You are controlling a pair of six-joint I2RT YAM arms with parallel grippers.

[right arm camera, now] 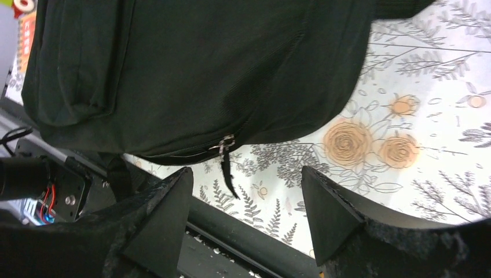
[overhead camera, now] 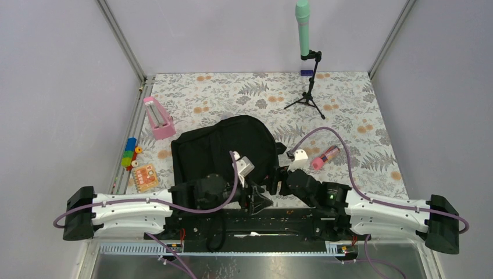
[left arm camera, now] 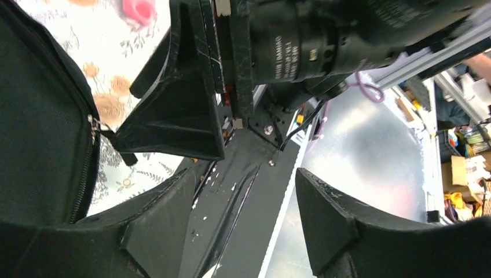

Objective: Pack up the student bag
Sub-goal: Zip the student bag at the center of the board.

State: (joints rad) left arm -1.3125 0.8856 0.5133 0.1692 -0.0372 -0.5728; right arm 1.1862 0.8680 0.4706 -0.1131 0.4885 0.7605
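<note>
The student bag (overhead camera: 224, 148) is a black fabric backpack lying flat in the middle of the flowered table. Both grippers hover at its near edge, close to each other. My left gripper (overhead camera: 259, 201) (left arm camera: 243, 214) is open and empty over the black base rail, with the bag (left arm camera: 40, 133) and its zip to its left. My right gripper (overhead camera: 273, 179) (right arm camera: 246, 208) is also open and empty, just short of the bag (right arm camera: 191, 69). The bag's zip pull (right arm camera: 227, 156) hangs over the cloth between the right gripper's fingertips and a little beyond them.
A pink metronome-like object (overhead camera: 158, 118), coloured blocks (overhead camera: 129, 152) and an orange card (overhead camera: 145, 177) lie left of the bag. A pink tube (overhead camera: 324, 157) lies to its right. A tripod stand (overhead camera: 308, 99) holding a green recorder (overhead camera: 303, 26) stands at the back.
</note>
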